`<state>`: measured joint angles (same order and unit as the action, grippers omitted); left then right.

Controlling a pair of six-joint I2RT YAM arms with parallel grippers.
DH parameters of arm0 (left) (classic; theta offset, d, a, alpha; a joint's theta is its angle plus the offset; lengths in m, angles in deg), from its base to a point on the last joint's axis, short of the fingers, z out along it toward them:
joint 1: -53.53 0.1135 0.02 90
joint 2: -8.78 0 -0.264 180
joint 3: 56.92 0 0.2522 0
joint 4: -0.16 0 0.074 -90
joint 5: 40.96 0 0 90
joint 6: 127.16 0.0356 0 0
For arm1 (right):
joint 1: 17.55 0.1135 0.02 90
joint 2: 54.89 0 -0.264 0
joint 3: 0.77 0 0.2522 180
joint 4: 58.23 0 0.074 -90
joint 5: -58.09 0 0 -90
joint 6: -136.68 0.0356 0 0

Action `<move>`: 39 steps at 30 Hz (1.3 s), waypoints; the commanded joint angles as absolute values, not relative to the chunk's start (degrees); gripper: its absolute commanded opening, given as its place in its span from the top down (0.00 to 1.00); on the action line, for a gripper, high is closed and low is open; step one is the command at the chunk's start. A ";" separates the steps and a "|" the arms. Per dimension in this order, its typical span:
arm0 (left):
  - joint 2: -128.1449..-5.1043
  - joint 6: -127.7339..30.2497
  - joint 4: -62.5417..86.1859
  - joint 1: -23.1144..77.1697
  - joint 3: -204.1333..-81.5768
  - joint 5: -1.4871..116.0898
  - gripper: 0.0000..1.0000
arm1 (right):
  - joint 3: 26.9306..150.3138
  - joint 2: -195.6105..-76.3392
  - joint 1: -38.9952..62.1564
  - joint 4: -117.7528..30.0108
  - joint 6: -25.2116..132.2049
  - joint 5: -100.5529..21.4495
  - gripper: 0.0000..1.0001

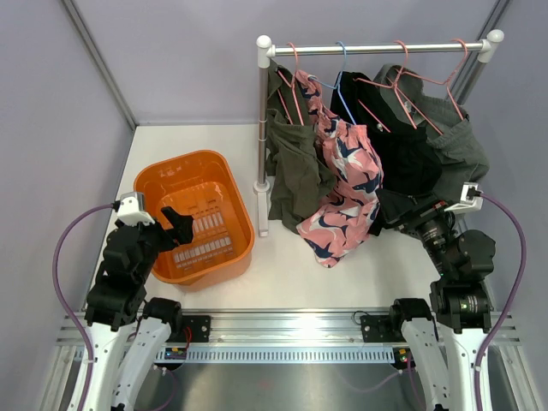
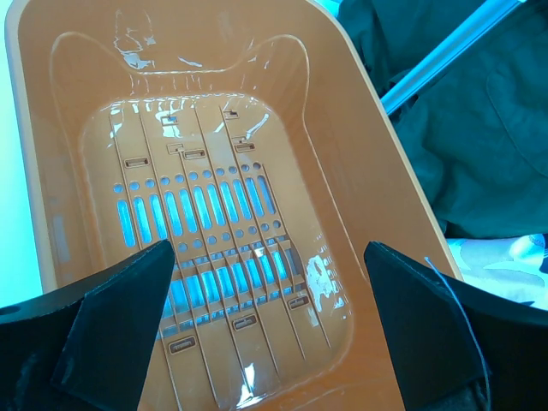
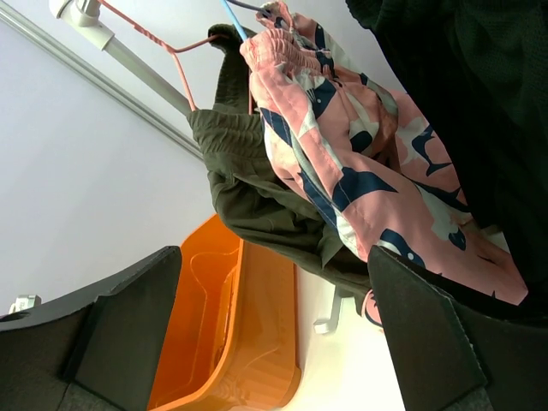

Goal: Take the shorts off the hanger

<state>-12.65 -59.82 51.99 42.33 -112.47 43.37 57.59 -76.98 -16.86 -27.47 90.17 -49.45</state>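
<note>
Four shorts hang on hangers from the rack rail: dark olive shorts, pink printed shorts, black shorts and grey shorts. My right gripper is low by the hem of the black shorts, partly hidden in the top view. In the right wrist view it is open and empty, with the pink shorts, olive shorts and black shorts above it. My left gripper is open and empty over the orange basket, as the left wrist view shows.
The orange basket stands at the left with nothing in it; it also shows in the right wrist view. The rack's upright post stands between basket and shorts, its foot on the white table. Grey walls enclose the table.
</note>
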 commanded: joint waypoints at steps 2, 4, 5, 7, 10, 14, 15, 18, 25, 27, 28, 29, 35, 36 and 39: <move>-12.22 -59.22 51.19 42.01 -114.54 42.01 0.01 | 59.48 -75.46 -17.11 -26.36 89.92 -47.21 0.01; -12.22 -59.22 51.19 41.93 -114.54 42.01 0.01 | 60.09 -74.67 -17.11 -26.36 89.14 -47.03 0.01; -12.22 -59.31 51.19 41.93 -114.46 42.01 0.01 | 60.45 -74.58 -17.11 -26.36 88.70 -47.11 0.00; -12.23 -59.22 51.10 41.93 -114.54 42.01 0.01 | 62.63 -74.49 -17.11 -25.75 86.16 -47.82 0.00; -12.22 -59.31 51.19 41.93 -114.54 42.10 0.01 | 65.97 -74.49 -17.11 -24.95 83.16 -48.08 0.01; -12.22 -59.31 51.19 41.93 -114.54 42.10 0.01 | 70.11 -77.30 -17.11 -26.80 82.01 -49.57 0.01; -12.22 -59.22 51.10 41.93 -114.54 42.10 0.01 | 70.99 -80.09 -17.11 -28.45 81.75 -52.45 0.01; -12.40 -59.22 51.10 41.93 -114.54 42.18 0.01 | 76.08 -88.60 -17.11 -31.28 81.84 -60.26 0.08; -12.22 -59.31 51.10 41.93 -114.54 42.18 0.01 | 94.85 -106.12 -9.69 -27.26 75.02 -58.57 0.13; -12.31 -59.22 51.19 41.93 -114.54 42.18 0.01 | 99.97 -112.07 -2.64 -21.48 68.26 -49.38 0.10; -12.31 -59.31 51.10 41.93 -114.54 42.10 0.01 | 104.79 -114.20 0.88 -19.96 66.39 -46.36 0.10; -12.23 -59.31 51.19 41.93 -114.54 42.10 0.01 | 106.83 -116.48 5.87 -17.68 65.15 -44.06 0.11; -12.14 -59.14 51.19 41.93 -114.54 42.01 0.01 | 120.29 -133.19 13.91 -13.62 58.03 -31.22 0.17; -12.22 -59.14 51.02 41.93 -114.54 42.01 0.01 | 121.35 -136.34 15.83 -13.62 56.54 -27.90 0.18; -12.31 -59.05 51.10 41.93 -114.54 42.27 0.01 | 125.13 -142.05 19.09 -15.71 52.85 -21.05 0.20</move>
